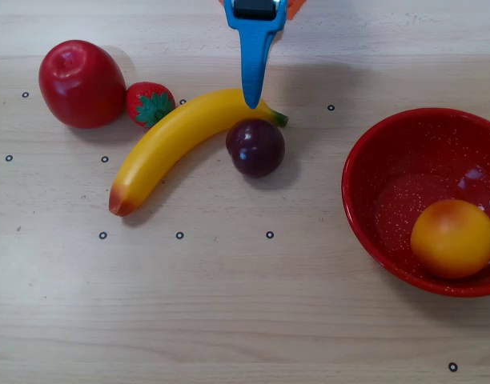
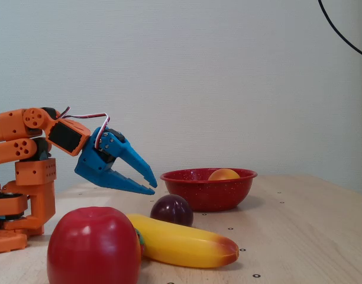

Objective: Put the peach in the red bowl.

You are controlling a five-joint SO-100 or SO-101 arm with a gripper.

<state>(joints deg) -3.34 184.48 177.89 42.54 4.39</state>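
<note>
The orange-yellow peach lies inside the red bowl at the right of the overhead view. In the fixed view only the top of the peach shows above the rim of the bowl. My blue gripper hangs in the air over the stem end of the banana, well left of the bowl. In the fixed view the gripper points down and to the right with its jaws a little apart and nothing between them.
A yellow banana lies diagonally mid-table with a dark purple plum touching its right end. A red apple and a strawberry sit at the far left. The orange arm base stands left in the fixed view.
</note>
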